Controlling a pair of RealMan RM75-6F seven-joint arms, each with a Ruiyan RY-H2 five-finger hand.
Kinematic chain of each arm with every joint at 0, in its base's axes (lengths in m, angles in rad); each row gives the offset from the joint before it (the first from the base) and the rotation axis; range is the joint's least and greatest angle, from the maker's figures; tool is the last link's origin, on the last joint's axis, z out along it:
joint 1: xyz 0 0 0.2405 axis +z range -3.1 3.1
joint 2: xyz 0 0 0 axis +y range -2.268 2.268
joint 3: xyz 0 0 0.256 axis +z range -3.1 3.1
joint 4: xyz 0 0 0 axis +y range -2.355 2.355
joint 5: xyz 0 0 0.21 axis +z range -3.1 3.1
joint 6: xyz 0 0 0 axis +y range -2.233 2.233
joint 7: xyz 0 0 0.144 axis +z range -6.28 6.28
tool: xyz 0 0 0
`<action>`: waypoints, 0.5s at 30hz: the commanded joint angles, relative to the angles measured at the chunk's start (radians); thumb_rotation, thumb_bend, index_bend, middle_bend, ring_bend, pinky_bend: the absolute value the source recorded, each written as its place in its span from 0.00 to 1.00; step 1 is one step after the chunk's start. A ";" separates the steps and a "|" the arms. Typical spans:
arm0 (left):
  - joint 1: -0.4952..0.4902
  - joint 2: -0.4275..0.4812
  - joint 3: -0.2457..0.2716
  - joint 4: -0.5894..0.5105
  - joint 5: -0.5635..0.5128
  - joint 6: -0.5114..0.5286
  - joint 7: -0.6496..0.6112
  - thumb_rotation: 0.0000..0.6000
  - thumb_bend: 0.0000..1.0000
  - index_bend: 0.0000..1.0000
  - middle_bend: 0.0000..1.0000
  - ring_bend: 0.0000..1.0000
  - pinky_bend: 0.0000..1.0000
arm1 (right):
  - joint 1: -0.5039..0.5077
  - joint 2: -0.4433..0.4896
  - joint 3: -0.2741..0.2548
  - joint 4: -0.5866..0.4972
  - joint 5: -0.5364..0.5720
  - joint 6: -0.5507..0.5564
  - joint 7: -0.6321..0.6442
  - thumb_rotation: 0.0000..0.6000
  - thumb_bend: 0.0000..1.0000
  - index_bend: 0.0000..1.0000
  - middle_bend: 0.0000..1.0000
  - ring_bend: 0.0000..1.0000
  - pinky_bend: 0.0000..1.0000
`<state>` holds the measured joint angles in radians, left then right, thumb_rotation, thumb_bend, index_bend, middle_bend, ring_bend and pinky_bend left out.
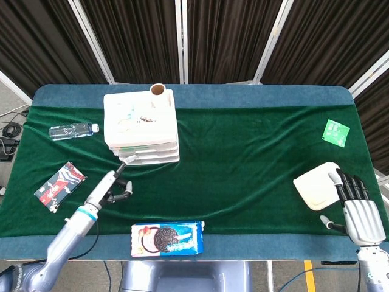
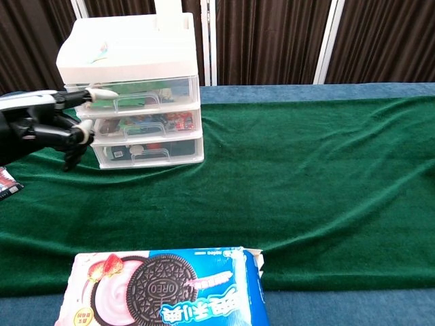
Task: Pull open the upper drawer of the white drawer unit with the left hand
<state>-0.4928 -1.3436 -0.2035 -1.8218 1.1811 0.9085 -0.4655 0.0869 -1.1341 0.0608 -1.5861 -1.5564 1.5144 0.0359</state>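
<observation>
Soft, matt green velvety cloth covers the tabletop, rumpled into folds. The drawer unit is smooth white plastic with clear, glossy drawer fronts. Up front, the cookie box shows glossy printed card. The left hand looks like black and pale hard plastic; the water bottle is clear plastic.
</observation>
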 commanded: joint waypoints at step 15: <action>-0.092 -0.155 -0.059 0.093 -0.192 -0.016 0.122 1.00 0.75 0.00 0.87 0.73 0.69 | 0.000 0.012 0.003 0.004 0.004 -0.001 0.040 1.00 0.02 0.01 0.00 0.00 0.00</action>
<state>-0.5822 -1.4952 -0.2601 -1.7312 0.9921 0.8907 -0.3467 0.0866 -1.1226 0.0635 -1.5819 -1.5527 1.5136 0.0754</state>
